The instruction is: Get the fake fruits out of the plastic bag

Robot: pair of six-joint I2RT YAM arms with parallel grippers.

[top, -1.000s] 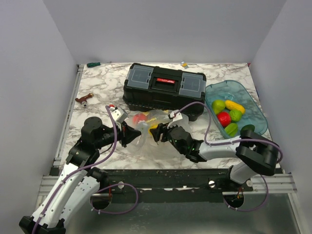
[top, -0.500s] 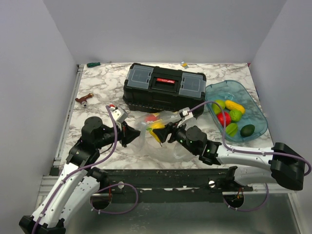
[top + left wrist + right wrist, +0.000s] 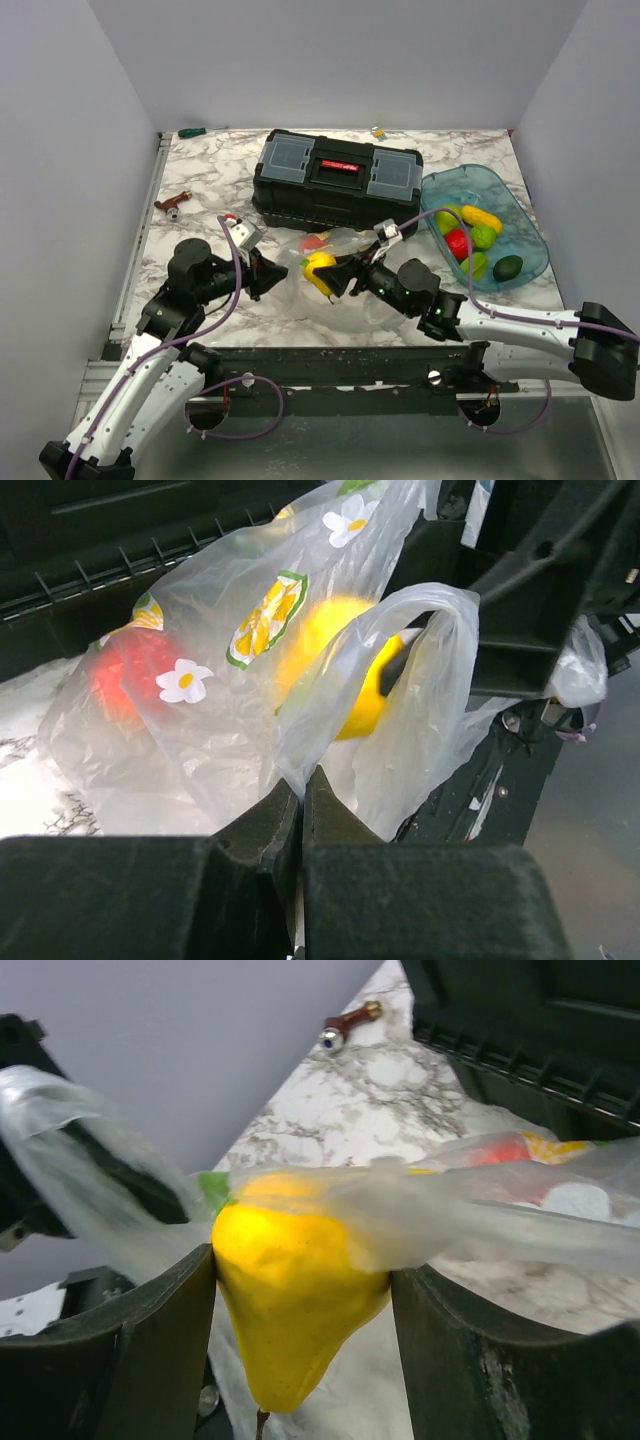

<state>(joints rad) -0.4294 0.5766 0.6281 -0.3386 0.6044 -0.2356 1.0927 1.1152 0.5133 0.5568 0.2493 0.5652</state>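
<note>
The clear plastic bag (image 3: 335,268), printed with flowers, lies in front of the black toolbox. My left gripper (image 3: 270,276) is shut on the bag's film (image 3: 300,740) at its left edge. My right gripper (image 3: 330,278) is shut on a yellow pear-shaped fake fruit (image 3: 295,1305), with film draped over its top; it shows at the bag's mouth in the top view (image 3: 318,268). A red fruit (image 3: 130,670) is still inside the bag (image 3: 315,241). Several more fruits, green, yellow, red and dark green, lie in the blue tray (image 3: 470,243).
The black toolbox (image 3: 338,184) stands just behind the bag. The translucent blue tray (image 3: 470,181) sits at the right. A red-brown tool (image 3: 172,204) lies at the left, a green item (image 3: 191,131) and a small item (image 3: 378,131) at the far edge.
My right arm has drawn back rightwards, away from the left gripper, carrying the yellow fruit out towards the bag's mouth. The bag has stretched out. The left arm has held still.
</note>
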